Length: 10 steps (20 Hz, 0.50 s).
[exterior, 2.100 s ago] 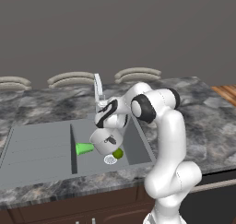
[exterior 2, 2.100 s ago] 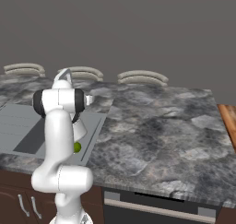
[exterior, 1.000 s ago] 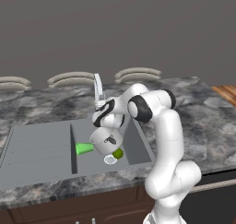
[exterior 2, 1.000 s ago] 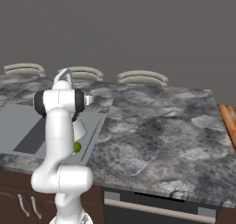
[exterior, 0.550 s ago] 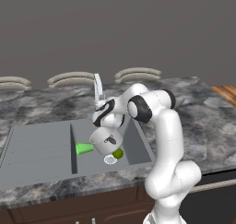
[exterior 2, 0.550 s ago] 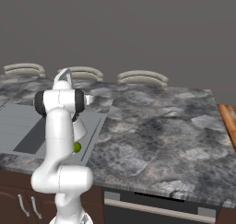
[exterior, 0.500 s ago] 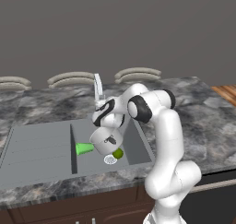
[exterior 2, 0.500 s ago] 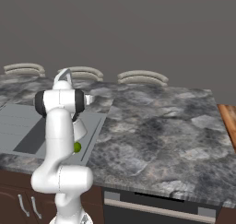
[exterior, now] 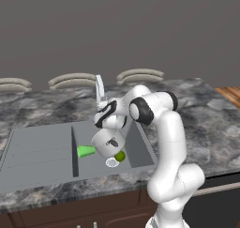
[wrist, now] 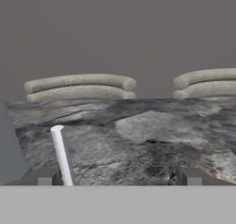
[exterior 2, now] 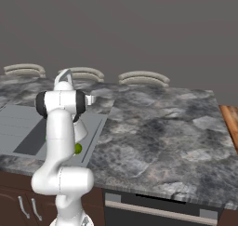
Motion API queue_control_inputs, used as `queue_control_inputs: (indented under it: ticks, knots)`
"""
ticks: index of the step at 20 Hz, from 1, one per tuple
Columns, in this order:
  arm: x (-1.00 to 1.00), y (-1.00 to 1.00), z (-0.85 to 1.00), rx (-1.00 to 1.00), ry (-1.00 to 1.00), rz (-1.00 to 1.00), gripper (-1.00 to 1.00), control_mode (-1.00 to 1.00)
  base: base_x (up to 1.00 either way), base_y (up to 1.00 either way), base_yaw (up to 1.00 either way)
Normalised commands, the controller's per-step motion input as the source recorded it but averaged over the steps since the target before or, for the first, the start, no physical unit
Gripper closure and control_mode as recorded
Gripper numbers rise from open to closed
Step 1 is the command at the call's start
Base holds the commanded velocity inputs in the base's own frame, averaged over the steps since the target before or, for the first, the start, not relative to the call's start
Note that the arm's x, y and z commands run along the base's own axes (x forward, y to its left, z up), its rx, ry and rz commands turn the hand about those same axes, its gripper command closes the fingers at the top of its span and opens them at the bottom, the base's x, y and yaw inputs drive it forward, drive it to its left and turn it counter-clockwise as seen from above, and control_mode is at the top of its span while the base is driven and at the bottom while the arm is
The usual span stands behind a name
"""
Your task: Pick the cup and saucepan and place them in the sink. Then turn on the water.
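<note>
From the left base cam I've got the arm bent over the sink, hand up near the faucet at the back edge of the basin. The gripper shows in the hand cam as two dark tips at the bottom, set wide apart w/ only the faucet showing between them, so jaws are open and holding nothing. Hand cam looks level across the marbled counter toward the grey wall; faucet is the pale rod rising just inside the left tip. The saucepan sits in the right part of the basin, tilted, right below the hand; can't tell if it rests on the basin floor or leans on something. The cup lies on its side in the basin, just left of the saucepan, touching or nearly so, next to the divider by the drainboard. A small yellow-green ball sits by the round drain, just beside the saucepan's lower right. Right base cam: arm blocks most of the basin, ball peeks out beside the arm's lower link.
</note>
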Motion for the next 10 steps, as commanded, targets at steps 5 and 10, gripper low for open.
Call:
queue_control_inputs:
  ticks: [5, 10]
  knots:
    - [0.02, -0.01, 0.0, 0.0, 0.0, 0.0, -1.0, -1.0, 0.0, 0.0, 0.0]
    - [0.05, 0.0, -0.01, 0.0, -0.02, 0.0, -1.0, -1.0, 0.0, 0.0, 0.0]
